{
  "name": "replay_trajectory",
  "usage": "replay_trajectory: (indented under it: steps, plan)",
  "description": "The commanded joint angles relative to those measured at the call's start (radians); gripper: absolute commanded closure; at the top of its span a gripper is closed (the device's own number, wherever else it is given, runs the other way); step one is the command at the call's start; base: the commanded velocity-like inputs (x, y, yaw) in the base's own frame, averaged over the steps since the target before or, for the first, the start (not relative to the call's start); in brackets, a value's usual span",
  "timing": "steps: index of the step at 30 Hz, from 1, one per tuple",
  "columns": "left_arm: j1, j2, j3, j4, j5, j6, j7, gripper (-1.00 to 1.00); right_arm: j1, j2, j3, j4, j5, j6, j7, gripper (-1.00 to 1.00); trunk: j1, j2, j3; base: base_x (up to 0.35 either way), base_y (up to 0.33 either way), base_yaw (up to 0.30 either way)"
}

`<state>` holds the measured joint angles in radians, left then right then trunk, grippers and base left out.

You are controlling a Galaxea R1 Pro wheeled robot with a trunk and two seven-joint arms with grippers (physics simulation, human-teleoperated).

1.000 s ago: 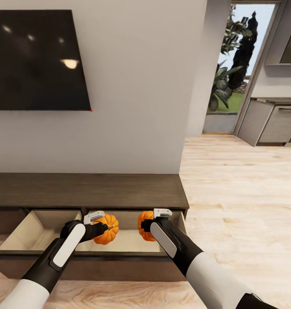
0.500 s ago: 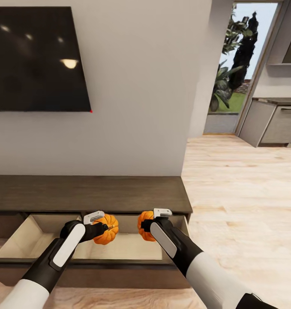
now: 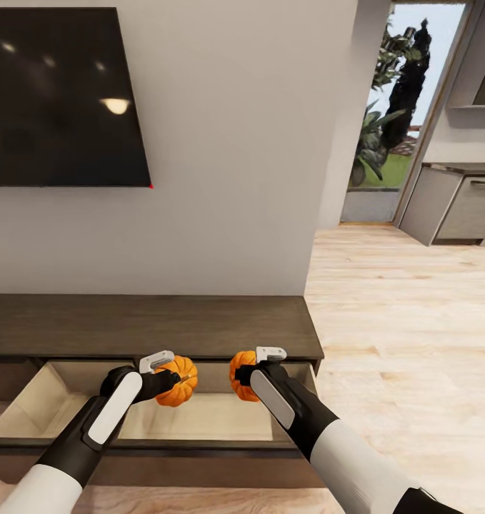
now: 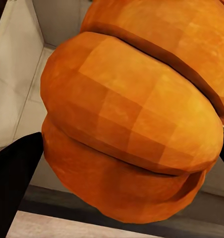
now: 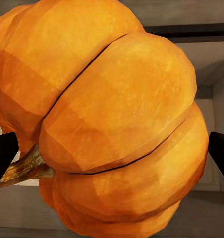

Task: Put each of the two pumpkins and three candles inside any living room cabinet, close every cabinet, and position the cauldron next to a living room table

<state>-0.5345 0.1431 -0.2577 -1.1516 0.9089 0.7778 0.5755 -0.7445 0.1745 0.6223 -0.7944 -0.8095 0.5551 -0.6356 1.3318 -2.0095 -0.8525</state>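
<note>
This is a home living room. A large dark television (image 3: 63, 96) hangs on a plain pale wall above a long, low dark wooden cabinet (image 3: 149, 325) with its drawers pulled open. Light wood flooring (image 3: 413, 343) runs toward a glass door (image 3: 396, 107) showing garden plants, and grey kitchen units (image 3: 456, 207) stand beyond.

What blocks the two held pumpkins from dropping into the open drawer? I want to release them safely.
Nothing visible does. Left claw and right claw hold each pumpkin above the open cabinet drawer, its tan floor bare beneath.
</note>
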Motion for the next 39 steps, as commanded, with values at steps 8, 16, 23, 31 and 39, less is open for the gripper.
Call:
replay_trajectory:
  steps: [8, 16, 23, 31, 39]
  plan:
    - [-0.001, 0.001, -0.003, -0.001, 0.01, 0.0, 0.01, 1.0, -0.001, 0.0, 0.002, 0.0, -0.007, 0.002, -0.009, 1.0, 0.019, -0.035, -0.017, 0.0, 0.0, 0.0]
    - [-0.001, 0.003, -0.003, 0.001, 0.007, -0.004, 0.011, 1.0, -0.002, 0.0, 0.002, 0.002, -0.007, 0.002, -0.009, 1.0, 0.05, -0.091, -0.042, 0.0, 0.0, 0.0]
    - [-0.001, 0.003, -0.028, 0.008, 0.0, -0.051, 0.01, 1.0, -0.002, 0.0, 0.002, 0.006, -0.01, 0.003, -0.01, 1.0, 0.077, -0.14, -0.064, 0.0, 0.0, 0.0]
    - [-0.001, 0.0, -0.049, 0.011, -0.04, -0.104, 0.011, 1.0, -0.002, 0.0, 0.002, 0.009, -0.011, 0.005, -0.012, 1.0, 0.107, -0.196, -0.089, 0.0, 0.0, 0.0]
    - [-0.001, 0.0, -0.049, 0.015, -0.042, -0.106, 0.01, 1.0, -0.002, 0.0, 0.001, 0.011, -0.01, 0.004, -0.012, 1.0, 0.138, -0.252, -0.114, 0.0, 0.0, 0.0]
